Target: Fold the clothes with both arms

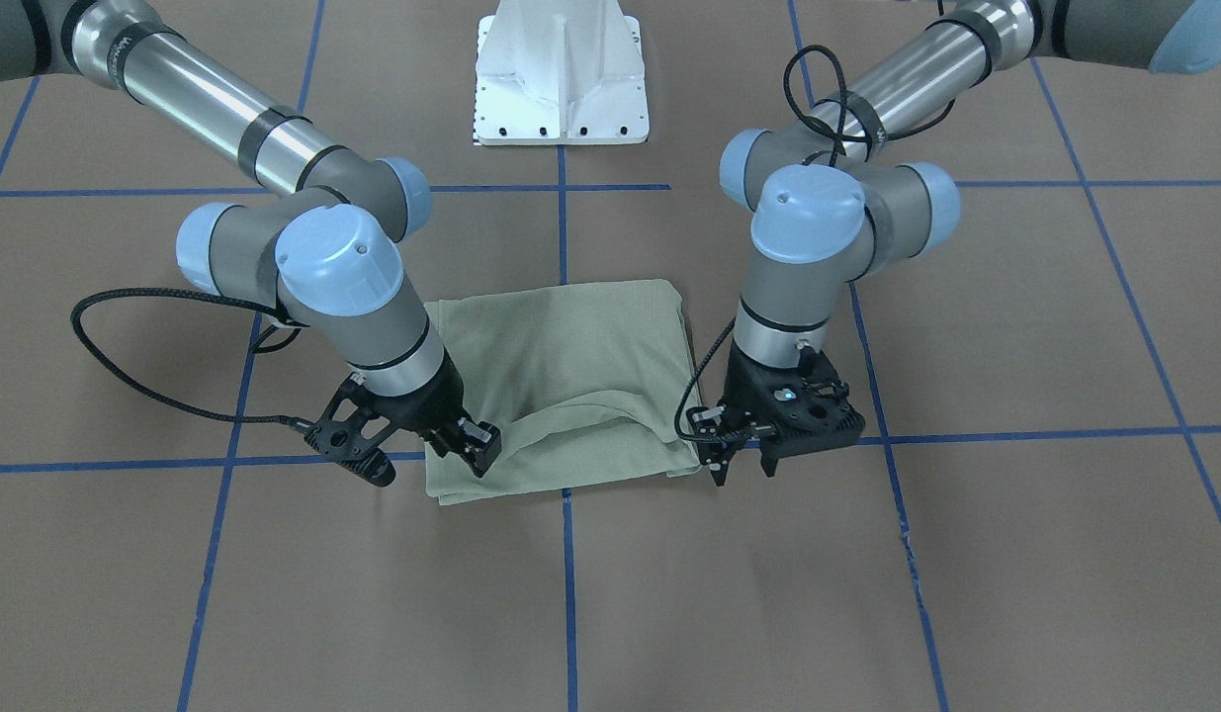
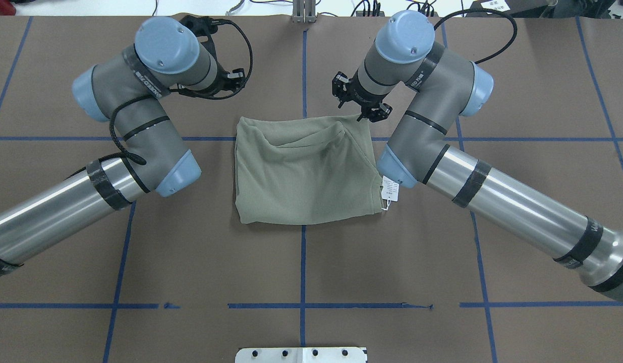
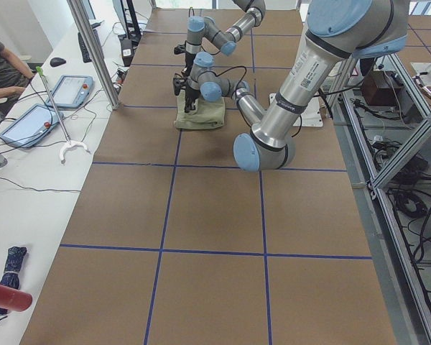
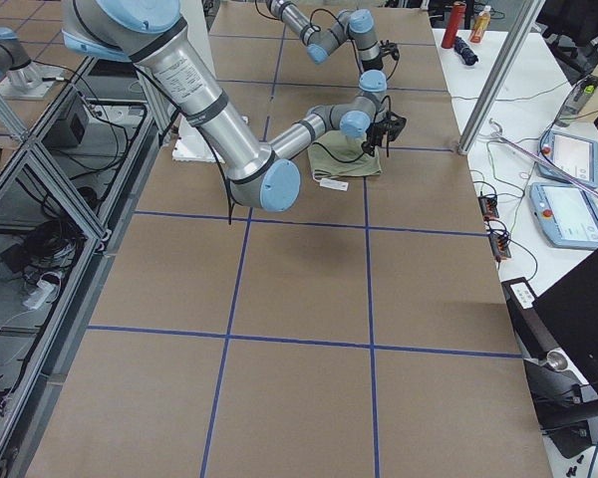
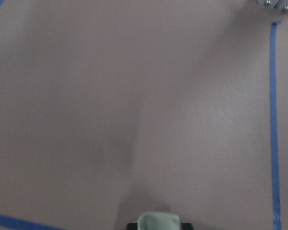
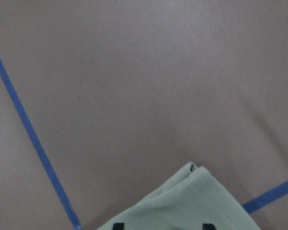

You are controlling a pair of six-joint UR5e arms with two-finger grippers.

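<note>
Sage-green long-sleeved knit shirt lies folded into a rough square on the brown table marked with blue tape lines. It stretches between the two black two-finger grippers and reaches from them back toward the robot. The right gripper hovers above the shirt's far corner on its own side. In its wrist view two black fingertips stand apart with ribbed fabric spread between and past them, so the jaws are parted, though the bottom edge cuts both tips off. The left gripper is just beside the opposite far corner. From the front its tips point down with a gap, while its wrist view shows only a scrap of pale green between black tips at the bottom edge, and I cannot tell whether they pinch it. A white hang tag on string pokes out robot-ward of the right gripper, its top under that arm's light-blue joint cap, which also hides a stretch of the shirt's side edge. From the front, the right arm's wrist covers part of the side edge beneath it. In both side views the grippers are too small to judge.
</note>
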